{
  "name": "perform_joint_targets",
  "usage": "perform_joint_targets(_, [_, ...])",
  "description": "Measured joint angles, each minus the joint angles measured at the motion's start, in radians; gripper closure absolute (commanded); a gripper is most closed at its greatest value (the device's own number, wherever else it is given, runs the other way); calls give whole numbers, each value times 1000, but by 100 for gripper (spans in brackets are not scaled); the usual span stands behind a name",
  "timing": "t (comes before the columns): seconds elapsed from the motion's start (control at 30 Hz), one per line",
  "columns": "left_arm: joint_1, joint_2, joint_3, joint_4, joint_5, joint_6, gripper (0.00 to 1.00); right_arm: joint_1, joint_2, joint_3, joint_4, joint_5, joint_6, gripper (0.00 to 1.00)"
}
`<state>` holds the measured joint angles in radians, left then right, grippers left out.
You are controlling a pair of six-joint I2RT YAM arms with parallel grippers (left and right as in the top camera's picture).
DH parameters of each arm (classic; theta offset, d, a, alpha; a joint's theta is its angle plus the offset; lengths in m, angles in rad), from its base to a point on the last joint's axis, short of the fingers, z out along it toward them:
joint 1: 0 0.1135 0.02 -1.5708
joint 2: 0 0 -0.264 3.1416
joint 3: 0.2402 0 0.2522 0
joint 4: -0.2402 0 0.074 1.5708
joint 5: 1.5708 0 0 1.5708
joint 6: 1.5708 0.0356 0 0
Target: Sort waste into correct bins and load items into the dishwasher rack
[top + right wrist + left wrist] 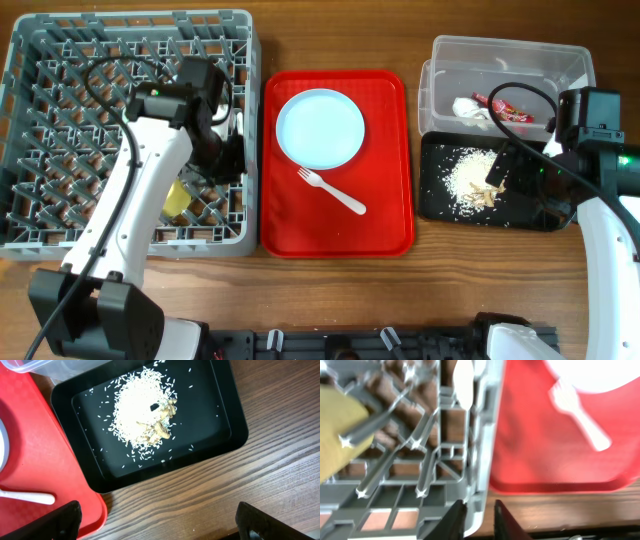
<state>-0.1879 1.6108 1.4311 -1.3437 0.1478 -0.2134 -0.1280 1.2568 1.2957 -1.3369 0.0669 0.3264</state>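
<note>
1. The left claw [480, 521] hangs over the rack [60, 235], at its wall next to the red tray [385, 215]. Its jaws stand only a little apart and hold nothing.
2. In the rack lie a yellow-green dish [178, 200] and, close to that wall, a white spoon [463, 382].
3. On the red tray rest the blue plate [320, 127] and the white fork [332, 190], just beside each other.
4. The right claw [160, 525] hovers with its jaws wide apart and empty, over the black tray [225, 420].
5. The food scraps [142, 410] lie in the black tray.
6. The tissue [470, 108] and the red wrapper [512, 110] lie in the clear tub [500, 55].
</note>
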Motion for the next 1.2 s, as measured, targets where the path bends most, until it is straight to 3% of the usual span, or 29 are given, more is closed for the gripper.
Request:
perform_joint_targets(0.2, [-12,-1,18,90,95,-28,81,0,0,0,1,0,0,0])
perform_joint_targets(0.3, [-30,-1,18,113,92,-49,96,0,0,0,1,0,0,0])
perform_joint_targets(0.53, [-98,-1,9,122,86,-62,96,0,0,0,2,0,0,0])
perform_joint_targets(0.77, [-165,-1,-143,124,67,-71,96,0,0,0,1,0,0,1])
perform_joint_targets(0.97, [-167,-1,-260,119,39,-80,96,0,0,0,1,0,0,0])
perform_joint_targets(1.2, [-167,-1,-265,92,-17,-100,96,0,0,0,1,0,0,0])
